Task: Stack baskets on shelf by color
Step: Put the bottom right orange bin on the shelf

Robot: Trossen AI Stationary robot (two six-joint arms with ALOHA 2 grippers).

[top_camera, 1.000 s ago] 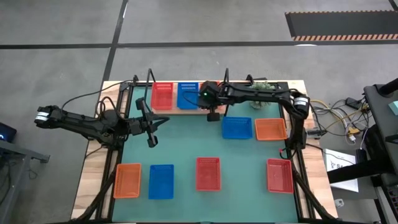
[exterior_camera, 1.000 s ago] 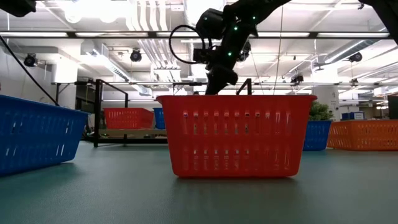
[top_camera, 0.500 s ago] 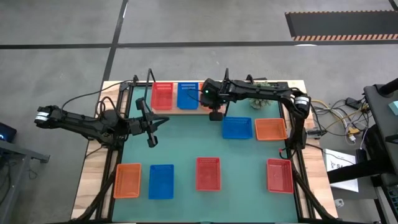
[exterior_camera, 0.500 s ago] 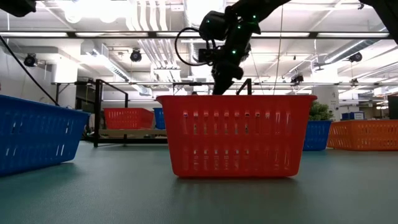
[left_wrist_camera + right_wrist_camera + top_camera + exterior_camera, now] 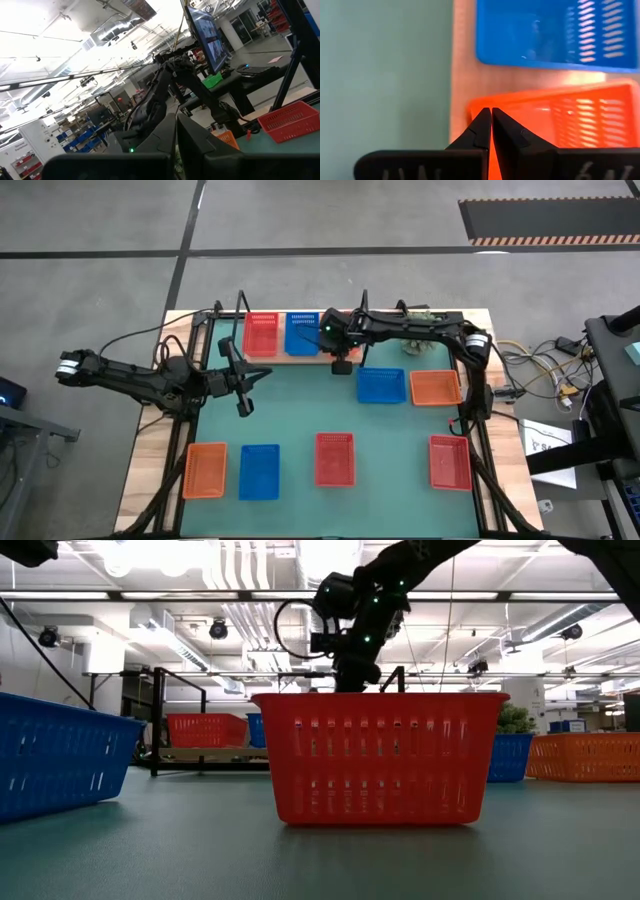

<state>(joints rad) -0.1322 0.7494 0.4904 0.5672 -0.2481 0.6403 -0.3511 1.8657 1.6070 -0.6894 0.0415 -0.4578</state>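
Observation:
The shelf point(image 5: 285, 359) stands at the table's far edge. A red basket point(image 5: 262, 333) and a blue basket point(image 5: 302, 333) rest on it. My right gripper point(image 5: 341, 367) is at the shelf's right end, shut and empty over an orange basket point(image 5: 555, 115) beside the blue one point(image 5: 545, 32). In the high view the arm hides most of this orange basket. My left gripper point(image 5: 243, 406) is shut and empty above the table's left middle. My right gripper is over the orange basket, near a corner point(image 5: 476, 107), with nothing between its two fingers. The fingers come from above, pointing down. The basket lies level over the shelf's wood; I cannot tell whether it rests on the shelf or is lifted.
On the green table top stand a blue basket point(image 5: 381, 385) and an orange basket point(image 5: 435, 388) at the far right. Along the near edge stand an orange basket point(image 5: 205, 470), a blue basket point(image 5: 259, 472) and two red baskets point(image 5: 335, 459) point(image 5: 450, 462). Black upright frames stand at the shelf's ends.
My right gripper has gone a little toward the table's right edge and then back toward the left, at the shelf's right end, with its wrist turning slightly. It has stayed shut.

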